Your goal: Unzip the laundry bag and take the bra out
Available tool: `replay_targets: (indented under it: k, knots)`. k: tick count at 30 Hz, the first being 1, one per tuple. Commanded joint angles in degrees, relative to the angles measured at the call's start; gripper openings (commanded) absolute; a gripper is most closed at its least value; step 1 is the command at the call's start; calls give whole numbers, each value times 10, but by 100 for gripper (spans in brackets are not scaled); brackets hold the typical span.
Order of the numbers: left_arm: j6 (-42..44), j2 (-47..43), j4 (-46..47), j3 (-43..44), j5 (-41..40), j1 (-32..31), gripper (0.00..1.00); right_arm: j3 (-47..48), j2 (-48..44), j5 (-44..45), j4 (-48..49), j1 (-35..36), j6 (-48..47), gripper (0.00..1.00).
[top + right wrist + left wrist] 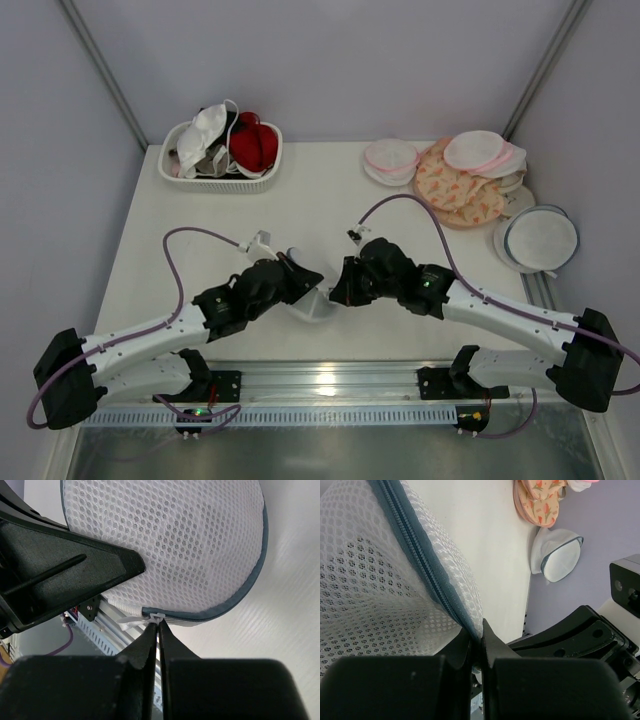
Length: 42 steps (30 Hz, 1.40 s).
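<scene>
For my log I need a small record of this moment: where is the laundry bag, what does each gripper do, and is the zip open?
laundry bag: near the front of the table, between both grippers
zip: closed, as far as seen
left gripper: shut on the bag's rim
right gripper: shut on the zip tab
bra: not visible through the mesh

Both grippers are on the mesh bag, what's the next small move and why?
Probably the right gripper should draw the white zip pull along the zip: it looks shut on the pull, the zip is closed, and the left gripper pinches the laundry bag at its rim.
</scene>
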Motion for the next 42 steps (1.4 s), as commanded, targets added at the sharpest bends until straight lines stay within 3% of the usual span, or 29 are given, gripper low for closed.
replay_targets:
  k: [1,8,15,21,25,32,37,42]
  knots:
    - [3,-20,18,-3,3,-2,0,28,-17,59,-39,1,-10,4]
    - [53,-83,-10,-22,7,1,0,27,-12,122,-121,1,-11,4]
    - [94,-173,-42,-49,38,29,0,3,5,127,-128,1,-10,4]
    - [117,-189,-42,-60,84,46,0,3,1,133,-124,0,-11,4]
    - [128,-191,30,-79,159,55,0,14,18,168,-157,-1,-10,4]
    - [216,-137,65,-22,389,71,0,11,46,214,-173,-5,2,4]
    - [287,-112,40,26,495,76,0,30,37,269,-214,-18,3,4]
    - [368,-79,-55,87,569,78,0,46,7,309,-258,-38,5,4]
